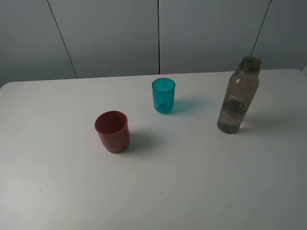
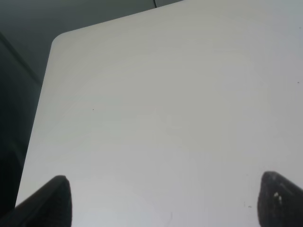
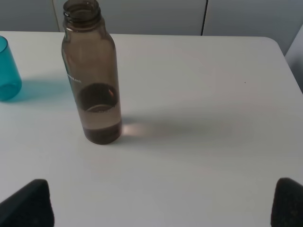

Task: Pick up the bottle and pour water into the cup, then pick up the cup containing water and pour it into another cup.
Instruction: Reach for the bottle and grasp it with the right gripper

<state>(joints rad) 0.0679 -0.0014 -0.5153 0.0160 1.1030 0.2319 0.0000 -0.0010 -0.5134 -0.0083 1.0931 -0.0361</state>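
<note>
The smoky grey-brown bottle [image 1: 238, 95] stands upright on the right of the white table, capless, with water in its lower third. It also shows in the right wrist view [image 3: 92, 71]. The teal cup [image 1: 163, 95] stands upright at the middle back; its edge shows in the right wrist view [image 3: 8, 70]. The dark red cup [image 1: 112, 131] stands upright left of centre. Neither gripper shows in the exterior view. My left gripper [image 2: 163, 203] is open over bare table. My right gripper [image 3: 163, 203] is open, short of the bottle and holding nothing.
The white table [image 1: 201, 182] has a rounded far left corner [image 2: 59, 40] with a dark drop beyond it. Grey wall panels [image 1: 115, 33] stand behind the table. The table's right edge [image 3: 289, 61] lies beyond the bottle.
</note>
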